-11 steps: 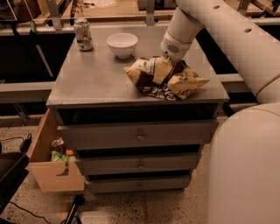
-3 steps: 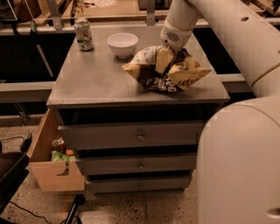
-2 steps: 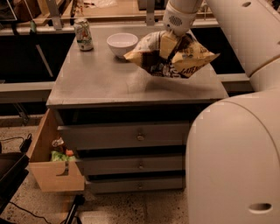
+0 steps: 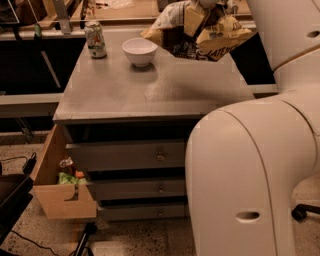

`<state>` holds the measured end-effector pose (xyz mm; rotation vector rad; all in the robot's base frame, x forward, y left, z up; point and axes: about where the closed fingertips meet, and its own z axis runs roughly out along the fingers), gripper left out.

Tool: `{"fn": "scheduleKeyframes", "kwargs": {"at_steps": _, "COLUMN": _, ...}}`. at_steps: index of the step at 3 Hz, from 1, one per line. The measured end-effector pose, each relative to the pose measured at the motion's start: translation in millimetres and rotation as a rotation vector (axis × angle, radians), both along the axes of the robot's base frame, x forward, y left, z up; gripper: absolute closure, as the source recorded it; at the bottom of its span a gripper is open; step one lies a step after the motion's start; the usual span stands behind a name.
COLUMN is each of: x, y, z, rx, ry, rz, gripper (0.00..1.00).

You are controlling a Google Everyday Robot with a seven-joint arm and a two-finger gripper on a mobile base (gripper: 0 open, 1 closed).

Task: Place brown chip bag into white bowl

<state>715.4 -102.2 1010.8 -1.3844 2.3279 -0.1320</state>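
Note:
The brown chip bag [image 4: 197, 31], crumpled with yellow-tan and white patches, hangs in the air above the back right of the grey cabinet top [image 4: 150, 87]. My gripper [image 4: 207, 4] is at the top edge of the view, shut on the bag's upper part and mostly cut off. The white bowl [image 4: 140, 51] stands on the cabinet top at the back, to the left of and below the bag. The bag's left tip reaches over the bowl's right rim. The bowl looks empty.
A green-and-white drink can [image 4: 95, 40] stands left of the bowl near the back left corner. My white arm [image 4: 250, 165] fills the right foreground. An open cardboard box with small items stands on the floor at lower left. Shelving runs behind the cabinet.
The bag has been lifted off the cabinet top and carried up and slightly back, toward the bowl. The gripper has risen with it to the top edge of the view.

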Motion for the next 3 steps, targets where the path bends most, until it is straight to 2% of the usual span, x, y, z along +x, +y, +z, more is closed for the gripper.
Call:
{"fn": "scheduleKeyframes", "kwargs": {"at_steps": 2, "x": 18.7, "y": 17.0, "z": 28.9, "rx": 0.022, "ry": -0.098, "rz": 0.004, "gripper": 1.00}}
{"fn": "scheduleKeyframes", "kwargs": {"at_steps": 3, "x": 43.7, "y": 36.3, "z": 30.1, "rx": 0.054, "ry": -0.162, "rz": 0.011, "gripper": 1.00}}
